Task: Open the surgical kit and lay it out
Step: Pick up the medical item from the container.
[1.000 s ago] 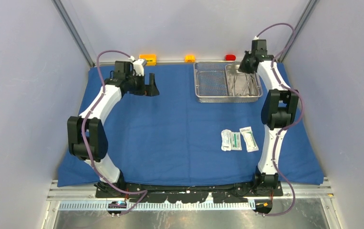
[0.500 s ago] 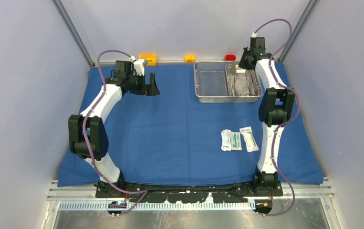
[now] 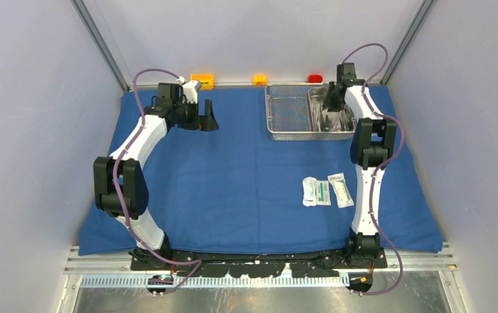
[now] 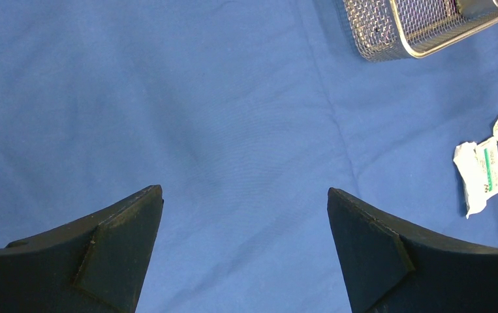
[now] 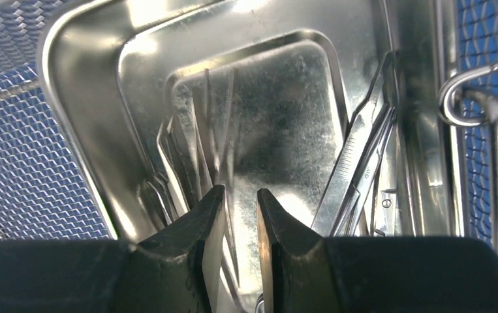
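Observation:
The blue cloth wrap (image 3: 233,176) lies spread flat. At its far right stands the steel mesh tray (image 3: 285,111), and the smaller steel pan (image 3: 347,120) sits in the tray's right half. My right gripper (image 3: 331,107) points down into the pan (image 5: 285,98). It (image 5: 241,190) is open by a narrow gap over thin forceps (image 5: 194,130), and a thin blade runs through that gap. Scissors (image 5: 363,150) lean at the right. White-green packets (image 3: 324,191) lie on the cloth nearer me. My left gripper (image 3: 208,116) hovers wide open and empty over bare cloth (image 4: 200,98).
Small orange (image 3: 202,81), yellow (image 3: 260,79) and red (image 3: 315,78) blocks sit on the ledge past the cloth's far edge. Grey walls close in both sides. The mesh tray's corner (image 4: 376,32) and the packets (image 4: 484,173) show in the left wrist view.
My right gripper has dropped from above the tray's far rim down into the pan, and its jaws have parted from shut. The left arm has not moved.

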Robot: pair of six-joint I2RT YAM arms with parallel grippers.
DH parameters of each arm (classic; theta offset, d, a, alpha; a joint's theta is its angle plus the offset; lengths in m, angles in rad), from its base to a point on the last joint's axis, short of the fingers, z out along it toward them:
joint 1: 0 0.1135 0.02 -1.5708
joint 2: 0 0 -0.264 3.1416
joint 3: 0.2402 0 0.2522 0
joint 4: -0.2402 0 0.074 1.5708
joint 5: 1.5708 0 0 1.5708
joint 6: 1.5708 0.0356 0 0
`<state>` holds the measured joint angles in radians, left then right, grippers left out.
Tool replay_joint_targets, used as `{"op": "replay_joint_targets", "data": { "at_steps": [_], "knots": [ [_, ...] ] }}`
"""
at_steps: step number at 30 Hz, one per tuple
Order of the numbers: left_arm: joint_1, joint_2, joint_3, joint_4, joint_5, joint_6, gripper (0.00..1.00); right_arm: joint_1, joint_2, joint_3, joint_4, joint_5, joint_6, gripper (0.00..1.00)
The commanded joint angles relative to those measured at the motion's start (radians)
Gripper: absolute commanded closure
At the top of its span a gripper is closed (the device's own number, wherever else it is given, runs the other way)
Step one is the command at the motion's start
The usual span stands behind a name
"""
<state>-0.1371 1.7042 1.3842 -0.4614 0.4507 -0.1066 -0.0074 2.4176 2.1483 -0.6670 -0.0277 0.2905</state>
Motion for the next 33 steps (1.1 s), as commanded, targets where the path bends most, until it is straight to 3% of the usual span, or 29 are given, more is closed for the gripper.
{"op": "replay_joint_targets", "data": {
  "at_steps": [1, 23, 33],
  "knots": [
    [-0.001, 0.001, 0.023, 0.026, 0.028, -0.017, 0.00, 0.032, -0.055, -0.033, 0.006, -0.004, 0.009, 0.70],
    [-0.001, -0.014, 0.010, 0.025, 0.025, -0.004, 0.00, 0.045, -0.207, -0.192, 0.180, -0.023, 0.083, 0.75],
    [-0.001, -0.013, 0.007, 0.026, 0.024, -0.001, 0.00, 0.062, -0.154, -0.137, 0.140, -0.031, 0.026, 0.74]
  ]
}}
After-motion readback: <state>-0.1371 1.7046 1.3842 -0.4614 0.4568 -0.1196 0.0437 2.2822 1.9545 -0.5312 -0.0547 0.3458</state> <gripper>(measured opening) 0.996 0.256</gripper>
